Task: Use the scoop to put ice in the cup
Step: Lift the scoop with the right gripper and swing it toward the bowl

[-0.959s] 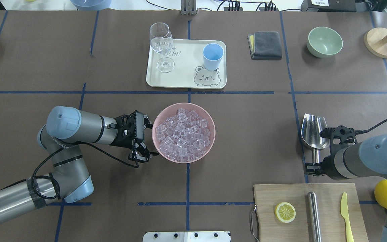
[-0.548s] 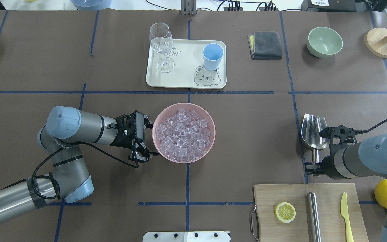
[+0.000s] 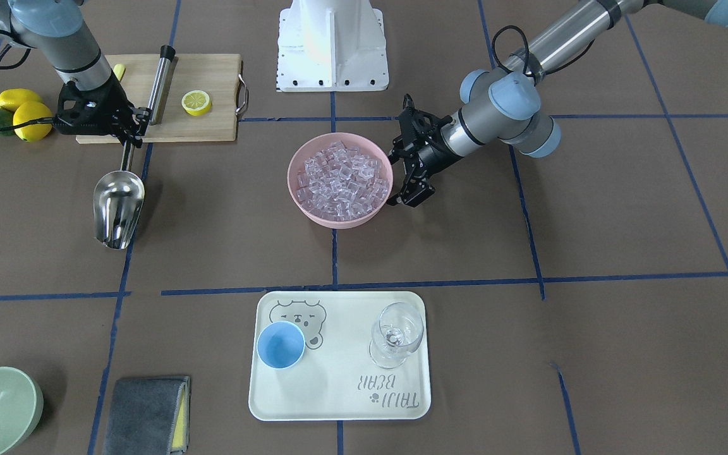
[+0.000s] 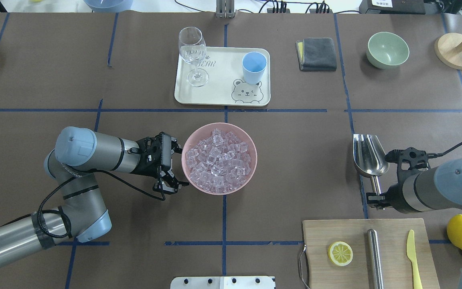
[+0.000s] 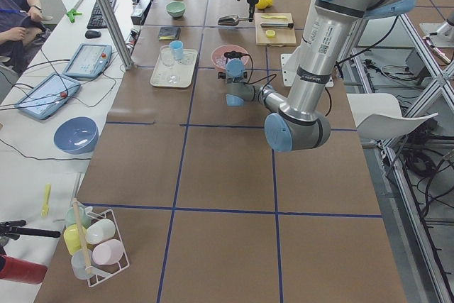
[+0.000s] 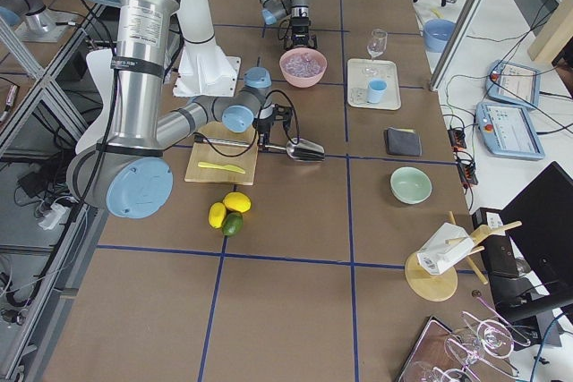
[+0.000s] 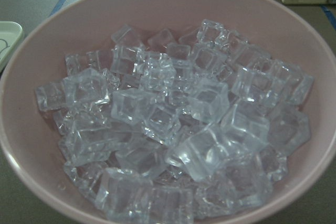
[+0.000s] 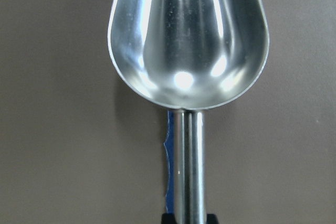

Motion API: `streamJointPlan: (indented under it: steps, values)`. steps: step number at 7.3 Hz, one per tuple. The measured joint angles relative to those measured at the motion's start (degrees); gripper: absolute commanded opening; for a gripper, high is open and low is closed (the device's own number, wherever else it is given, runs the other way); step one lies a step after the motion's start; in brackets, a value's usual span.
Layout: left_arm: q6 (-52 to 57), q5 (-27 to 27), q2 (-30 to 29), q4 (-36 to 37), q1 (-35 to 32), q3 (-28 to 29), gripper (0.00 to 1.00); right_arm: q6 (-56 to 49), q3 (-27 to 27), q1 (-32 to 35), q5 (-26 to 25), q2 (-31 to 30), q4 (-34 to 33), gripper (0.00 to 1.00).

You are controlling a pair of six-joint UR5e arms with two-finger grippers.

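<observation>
Right gripper (image 4: 375, 196), clamped on the scoop (image 4: 369, 156) handle, has just gripped it, ready for ice (image 4: 219, 160); left gripper (image 4: 171, 185) fingers unreadable.

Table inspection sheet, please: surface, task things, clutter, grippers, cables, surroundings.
Surface: brown paper-covered table, blue tape grid.
Job's things: clear ice cubes fill the pink bowl; small light-blue cup stands empty on the cream tray; shiny steel scoop, empty.
Clutter: wine glass, grey cloth, green bowl, wooden board with lemon slice.
Grippers: left gripper at the pink bowl's rim, grasp unclear; right gripper shut on the scoop's handle.
Cables: black cable loops at the left arm.
Surroundings: person seated beside the table.
</observation>
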Motion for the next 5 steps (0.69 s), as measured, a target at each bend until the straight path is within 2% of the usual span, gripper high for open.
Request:
streamJointPlan:
  steps: [3, 5]
  values:
    - [-0.2, 0.0, 0.0, 0.0, 0.0, -0.1, 1.00, -4.9, 4.0, 2.4, 1.3, 0.2, -1.3, 0.00]
    - [-0.3, 0.0, -0.1, 0.0, 0.0, -0.1, 1.00, -20.0, 5.7, 4.0, 1.3, 0.7, -3.0, 0.00]
